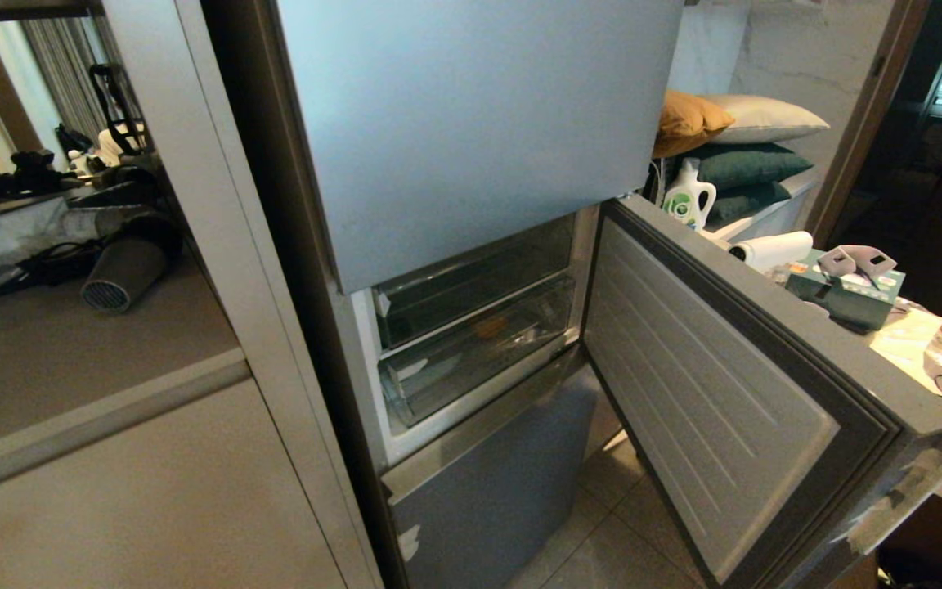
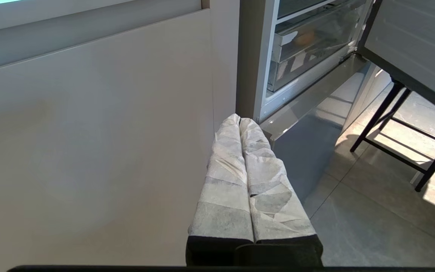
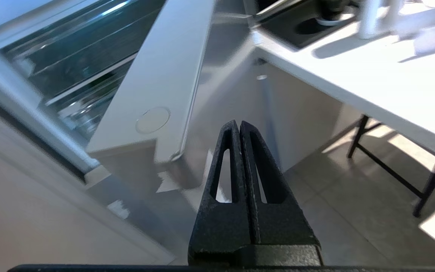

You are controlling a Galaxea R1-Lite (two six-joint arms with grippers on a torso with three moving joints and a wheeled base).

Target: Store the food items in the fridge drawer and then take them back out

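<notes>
Low on the left, the paper-wrapped left gripper (image 2: 240, 122) hangs parked beside the pale cabinet panel (image 2: 89, 143), its fingers pressed together on nothing. Centre, inside the silver-grey fridge (image 1: 471, 123), the transparent plastic fridge drawer (image 1: 471, 352) sits pushed in under a flat glass shelf (image 1: 471, 282); a tan-brown oval potato (image 1: 491, 327) shows dimly through its front, while the bell pepper cannot be made out. Right, the ribbed grey fridge door (image 1: 708, 393) stands wide open. Near its lower corner the black right gripper (image 3: 239, 126) hovers over the tiled floor (image 3: 346, 226), jaws together and empty. Judged from this, the door needs pushing closed next: the right gripper should keep its jaws together and push the door from its outer side, leaving the drawer in.
</notes>
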